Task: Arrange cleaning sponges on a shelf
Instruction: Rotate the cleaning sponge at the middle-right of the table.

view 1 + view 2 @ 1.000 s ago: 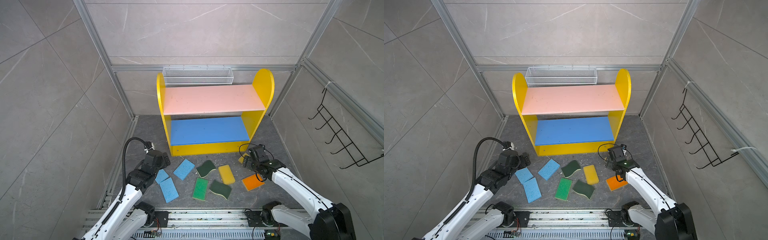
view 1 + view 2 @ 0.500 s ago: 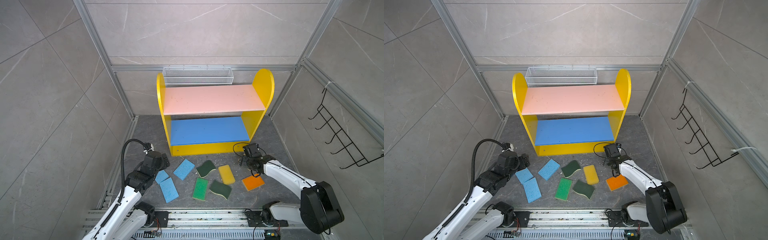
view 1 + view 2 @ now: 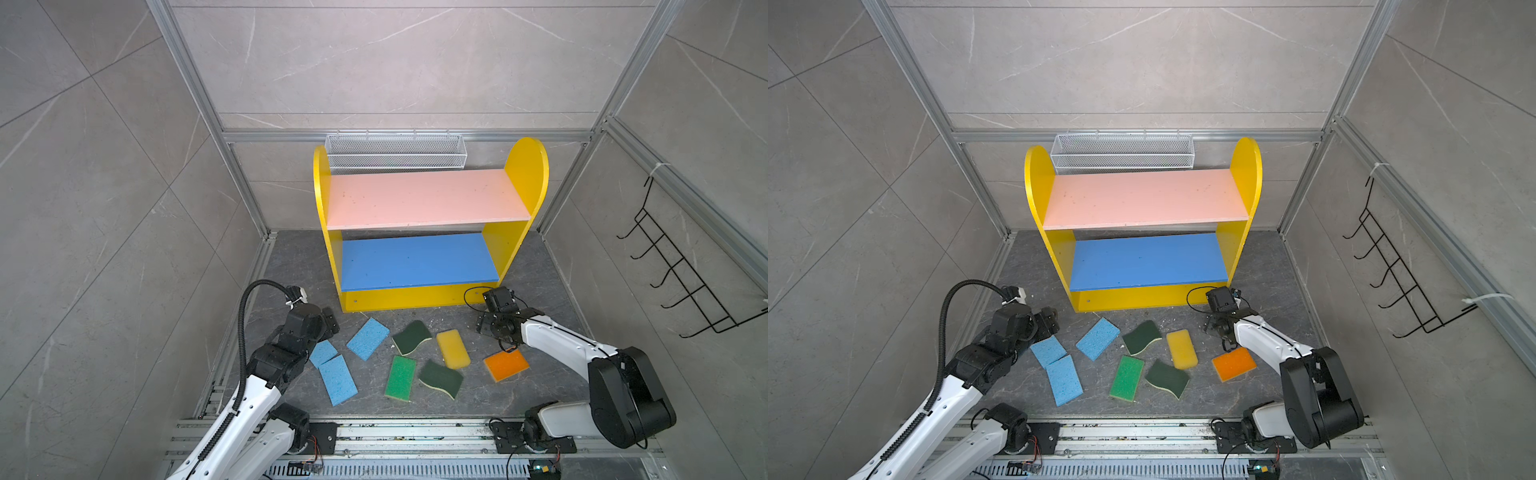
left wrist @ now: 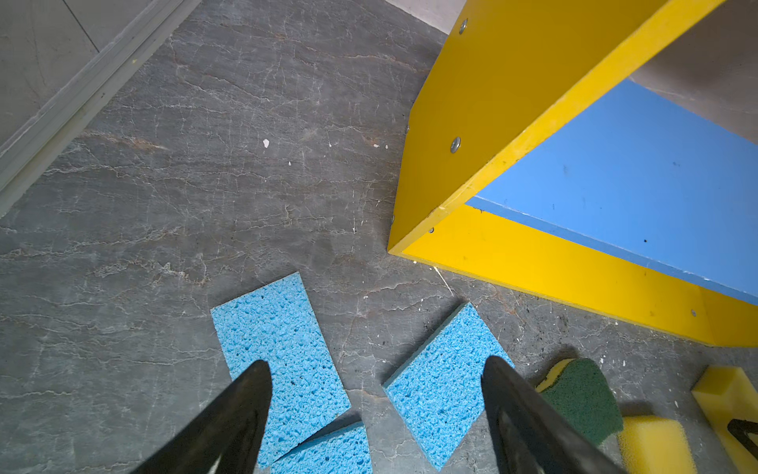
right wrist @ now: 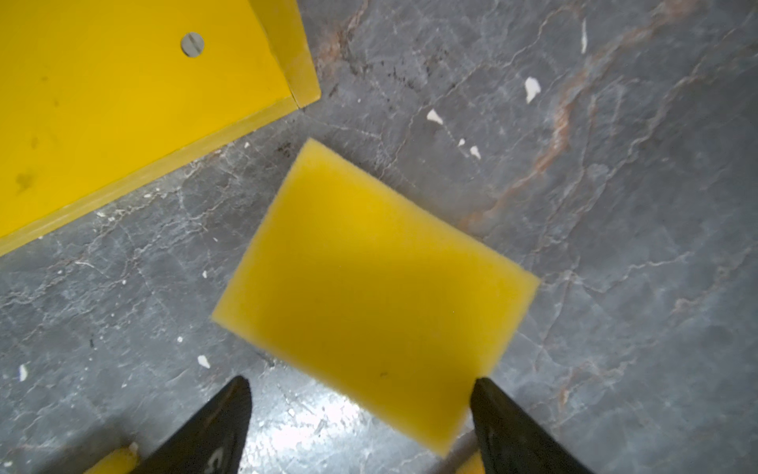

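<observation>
The shelf [image 3: 525, 174] is standing at the back of the grey desk [image 3: 291, 270], pink board above blue board. Every sponge I can see is lying on the desk in front of it. The left hand [image 4: 375, 367] is hovering by the shelf's front left corner, fingers spread apart and gripping nothing. It is hanging over the gap between two of the three light-blue sponges [image 4: 279, 349]; the third is touching one of them on the side away from the shelf. The right hand [image 5: 361, 383] is hanging by the shelf's front right corner, fingers likewise apart, with a yellow sponge [image 5: 369, 287] lying flat just ahead of them, unclamped. Between the two hands, a second yellow sponge [image 3: 453, 349] is lying just beside two dark-green wavy sponges [image 3: 411, 336]. A green-topped sponge [image 3: 400, 378] is lying next to the nearer of those, and an orange-topped sponge [image 3: 506, 365] is resting near the right hand.
</observation>
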Robot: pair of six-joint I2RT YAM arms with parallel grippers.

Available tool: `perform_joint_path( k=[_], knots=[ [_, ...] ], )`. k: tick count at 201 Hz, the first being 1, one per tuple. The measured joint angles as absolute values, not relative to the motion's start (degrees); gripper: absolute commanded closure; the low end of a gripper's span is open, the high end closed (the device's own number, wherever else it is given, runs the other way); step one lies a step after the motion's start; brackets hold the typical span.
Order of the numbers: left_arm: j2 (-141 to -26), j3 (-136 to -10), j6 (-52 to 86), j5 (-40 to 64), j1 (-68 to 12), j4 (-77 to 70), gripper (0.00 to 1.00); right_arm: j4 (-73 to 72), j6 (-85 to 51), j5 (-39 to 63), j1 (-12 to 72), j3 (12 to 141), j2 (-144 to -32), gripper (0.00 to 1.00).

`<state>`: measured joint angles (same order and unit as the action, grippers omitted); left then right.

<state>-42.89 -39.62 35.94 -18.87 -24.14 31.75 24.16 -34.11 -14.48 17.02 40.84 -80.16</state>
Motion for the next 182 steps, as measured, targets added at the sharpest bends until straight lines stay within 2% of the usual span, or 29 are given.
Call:
perform_joint_path(
  k=[70, 144, 182],
  knots=[
    [-41.7, -39.6, 36.3, -17.8, -24.1, 32.1, 0.18, 22.2, -37.2, -8.9, 17.8, 39.0, -79.9, 0.22],
    [-38.4, -39.2, 37.7, -17.8, -24.1, 34.6, 0.18, 23.8, -37.6, -6.9, 26.1, 40.8, -79.9, 0.26],
    [-36.4, -39.0, 38.2, -17.8, -24.1, 36.0, 0.19, 26.0, -37.5, -9.3, 31.5, 43.2, -79.4, 0.21]
  ],
)
